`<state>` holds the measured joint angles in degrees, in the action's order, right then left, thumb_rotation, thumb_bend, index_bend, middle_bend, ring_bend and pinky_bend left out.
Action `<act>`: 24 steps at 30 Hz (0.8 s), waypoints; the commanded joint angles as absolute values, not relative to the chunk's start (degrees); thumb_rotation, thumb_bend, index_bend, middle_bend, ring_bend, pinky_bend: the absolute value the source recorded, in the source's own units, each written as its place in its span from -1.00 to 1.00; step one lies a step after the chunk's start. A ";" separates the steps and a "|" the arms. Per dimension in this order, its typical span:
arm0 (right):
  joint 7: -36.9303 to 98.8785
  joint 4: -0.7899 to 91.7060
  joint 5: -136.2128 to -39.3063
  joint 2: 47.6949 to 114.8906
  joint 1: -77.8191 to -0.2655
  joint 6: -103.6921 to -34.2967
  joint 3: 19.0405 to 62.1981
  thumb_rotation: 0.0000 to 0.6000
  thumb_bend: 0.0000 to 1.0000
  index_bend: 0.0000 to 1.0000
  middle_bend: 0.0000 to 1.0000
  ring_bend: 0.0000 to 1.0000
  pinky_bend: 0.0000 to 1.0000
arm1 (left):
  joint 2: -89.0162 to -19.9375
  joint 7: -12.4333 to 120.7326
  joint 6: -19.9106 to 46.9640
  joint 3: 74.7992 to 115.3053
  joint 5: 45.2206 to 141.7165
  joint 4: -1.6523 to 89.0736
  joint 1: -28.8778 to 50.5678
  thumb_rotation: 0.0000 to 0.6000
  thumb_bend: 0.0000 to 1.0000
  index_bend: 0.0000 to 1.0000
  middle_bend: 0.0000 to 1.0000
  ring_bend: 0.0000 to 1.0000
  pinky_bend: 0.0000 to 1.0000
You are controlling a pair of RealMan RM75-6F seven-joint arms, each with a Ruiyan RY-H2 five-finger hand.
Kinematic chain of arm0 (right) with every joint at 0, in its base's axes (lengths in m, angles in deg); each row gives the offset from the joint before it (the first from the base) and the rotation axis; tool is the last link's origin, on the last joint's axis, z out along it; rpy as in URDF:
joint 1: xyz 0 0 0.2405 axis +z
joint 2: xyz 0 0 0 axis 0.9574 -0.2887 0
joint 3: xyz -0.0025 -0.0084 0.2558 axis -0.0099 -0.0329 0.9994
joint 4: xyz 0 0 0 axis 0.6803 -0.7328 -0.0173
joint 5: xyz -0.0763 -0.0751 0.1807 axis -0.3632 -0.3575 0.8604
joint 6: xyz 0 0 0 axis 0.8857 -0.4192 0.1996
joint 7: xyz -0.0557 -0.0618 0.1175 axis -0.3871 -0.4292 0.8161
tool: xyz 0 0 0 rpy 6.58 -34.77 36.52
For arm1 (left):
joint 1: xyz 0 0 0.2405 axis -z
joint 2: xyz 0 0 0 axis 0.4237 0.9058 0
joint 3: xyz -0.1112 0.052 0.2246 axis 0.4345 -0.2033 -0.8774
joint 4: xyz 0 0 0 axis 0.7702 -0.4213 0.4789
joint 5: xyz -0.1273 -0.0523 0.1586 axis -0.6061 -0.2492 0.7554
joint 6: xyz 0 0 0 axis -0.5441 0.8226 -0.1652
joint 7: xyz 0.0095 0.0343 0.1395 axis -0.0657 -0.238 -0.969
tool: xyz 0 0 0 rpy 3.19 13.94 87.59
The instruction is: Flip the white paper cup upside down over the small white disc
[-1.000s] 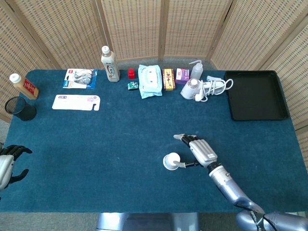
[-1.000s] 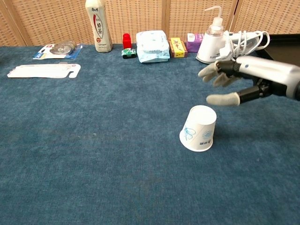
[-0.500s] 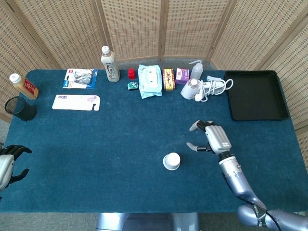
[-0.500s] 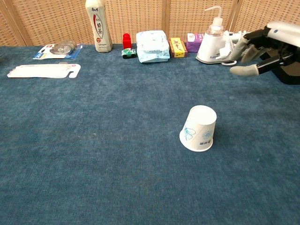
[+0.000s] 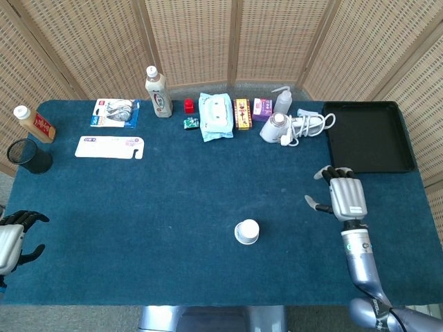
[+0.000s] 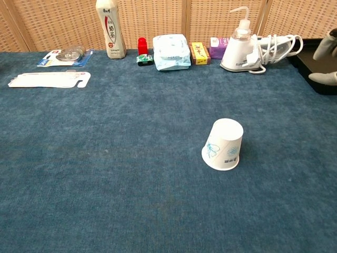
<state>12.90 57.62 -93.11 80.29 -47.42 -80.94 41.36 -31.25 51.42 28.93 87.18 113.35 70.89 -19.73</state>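
Observation:
The white paper cup [image 5: 246, 232] [image 6: 224, 144] stands upside down on the blue table, its wide rim on the cloth and a blue print on its side. It shows as a small white disc in the head view. My right hand [image 5: 342, 195] [image 6: 326, 62] hovers well to the right of the cup, fingers apart and holding nothing; the chest view shows only its fingertips at the right edge. At the head view's lower left corner, off the table, my left hand [image 5: 15, 237] has its fingers curled in on nothing.
A black tray [image 5: 367, 137] lies at the back right. Along the far edge stand a bottle [image 5: 158, 92], a wipes pack [image 5: 215, 115], small boxes, a spray bottle [image 6: 239, 39] and a corded white device [image 5: 291, 126]. A black cup [image 5: 29, 156] stands far left.
My right hand has drawn away from the cup, moving right and up, and has nearly left the chest view. The cup stays inverted where it was. The left hand barely shifted.

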 commanded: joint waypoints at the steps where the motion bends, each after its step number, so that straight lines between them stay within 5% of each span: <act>1: 10.75 60.19 -92.98 78.87 -49.44 -82.54 39.97 0.36 -0.41 -0.22 -0.34 -0.34 -0.56 | -33.24 52.14 31.92 87.20 115.23 68.70 -20.93 1.00 -0.50 -0.29 -0.36 -0.57 -0.52; 24: 10.46 71.01 -98.30 72.52 -60.67 -92.59 35.12 0.36 -0.42 -0.22 -0.34 -0.35 -0.57 | -33.94 48.27 39.40 82.86 118.77 69.96 -28.21 1.00 -0.50 -0.29 -0.36 -0.57 -0.52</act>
